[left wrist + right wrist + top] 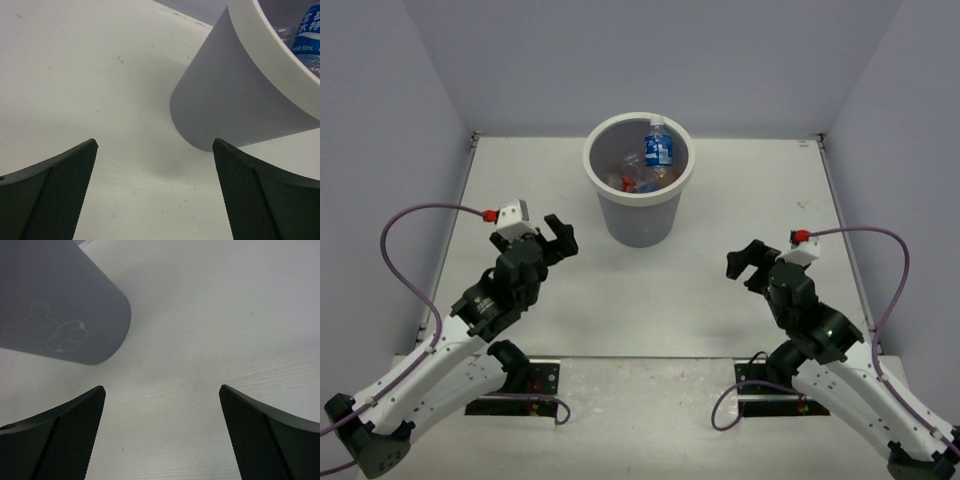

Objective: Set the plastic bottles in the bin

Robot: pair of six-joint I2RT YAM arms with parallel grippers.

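The round grey-white bin (pixel 639 215) stands at the back middle of the table. Inside it lie several plastic bottles (pixel 645 177); a clear one with a blue label (pixel 659 148) leans against the far rim. In the left wrist view the bin (pixel 235 100) fills the upper right, the blue-label bottle (pixel 309 35) showing over its rim. The right wrist view shows the bin's wall (pixel 60 305) with a bear outline, upper left. My left gripper (pixel 557 237) is open and empty, left of the bin. My right gripper (pixel 748 266) is open and empty, to the bin's right.
Grey walls close the table on the left, back and right. Purple cables loop from each arm toward the table's side edges (pixel 405 250) (pixel 890 270). Both arm bases sit on plates at the near edge (pixel 535 380) (pixel 770 390).
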